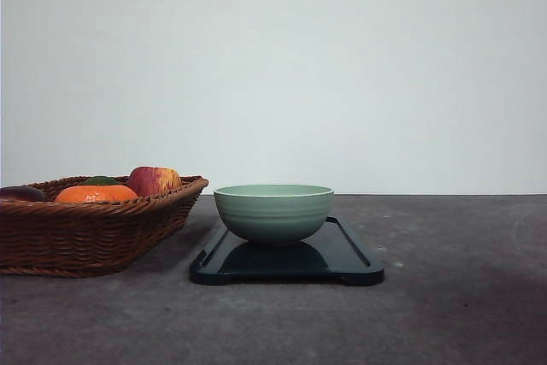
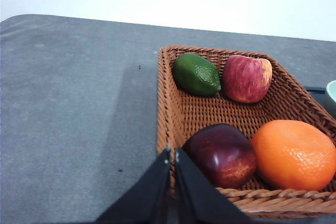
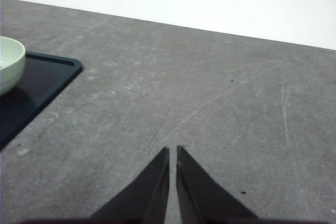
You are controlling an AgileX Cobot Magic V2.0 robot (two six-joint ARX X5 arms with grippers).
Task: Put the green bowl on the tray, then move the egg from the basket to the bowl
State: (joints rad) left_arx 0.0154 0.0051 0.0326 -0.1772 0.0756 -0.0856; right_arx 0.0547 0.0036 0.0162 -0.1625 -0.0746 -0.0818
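The green bowl (image 1: 273,211) stands upright on the black tray (image 1: 350,258) at the table's centre. Left of it sits the wicker basket (image 1: 85,232). The left wrist view looks into the basket (image 2: 167,103); there is no egg among the fruit there. My left gripper (image 2: 172,153) is shut and empty, its tips over the basket's rim beside a dark red fruit (image 2: 220,153). Over bare table to the right of the tray (image 3: 47,77) and bowl (image 3: 8,64), my right gripper (image 3: 173,150) is shut on nothing.
The basket holds a lime (image 2: 197,73), a red-yellow apple (image 2: 247,78) and an orange (image 2: 294,153). A white wall stands behind the grey table (image 1: 461,297), with bare tabletop right of the tray and left of the basket.
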